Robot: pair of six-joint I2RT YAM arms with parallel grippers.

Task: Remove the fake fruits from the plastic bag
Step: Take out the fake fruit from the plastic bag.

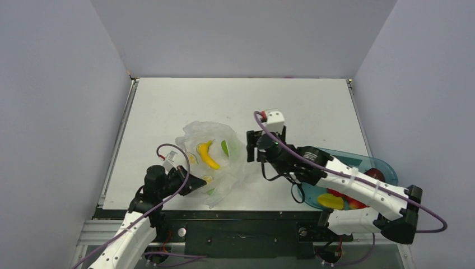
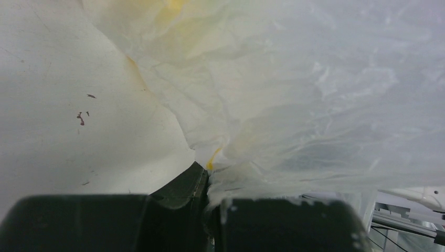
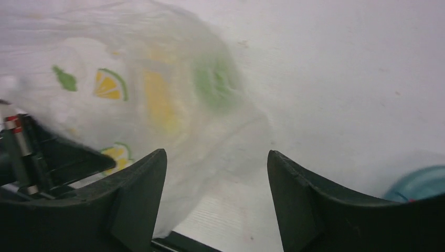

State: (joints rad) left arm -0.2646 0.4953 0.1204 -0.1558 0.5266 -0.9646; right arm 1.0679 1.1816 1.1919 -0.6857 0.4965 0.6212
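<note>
**Two grippers at a bag of toy fruit: overhead and wrist views**

The plastic bag (image 1: 215,168) lies crumpled on the white table (image 1: 168,106), left of centre and toward the near edge. Through its film show a banana (image 1: 208,156), a green piece (image 1: 225,147) to the right of the banana, and a citrus slice (image 1: 207,179) near the bag's near edge.

The left gripper (image 1: 196,182) meets the bag at its near-left edge. In the left wrist view, its fingers (image 2: 273,226) are pressed together, with a gathered fold of film pinched between them. The rest of the bag rises above the pinch and spreads to the right.

The right gripper (image 1: 252,147) sits just beside the bag's right side. In the right wrist view, its fingers (image 3: 136,189) are spread wide, with a lobe of the bag lying ahead of the gap; whether they touch the film cannot be told.

A teal tray (image 1: 386,168) lies at the table's right, partly under the right arm. It holds a red fruit (image 1: 374,175) and a yellow fruit (image 1: 330,200).
</note>
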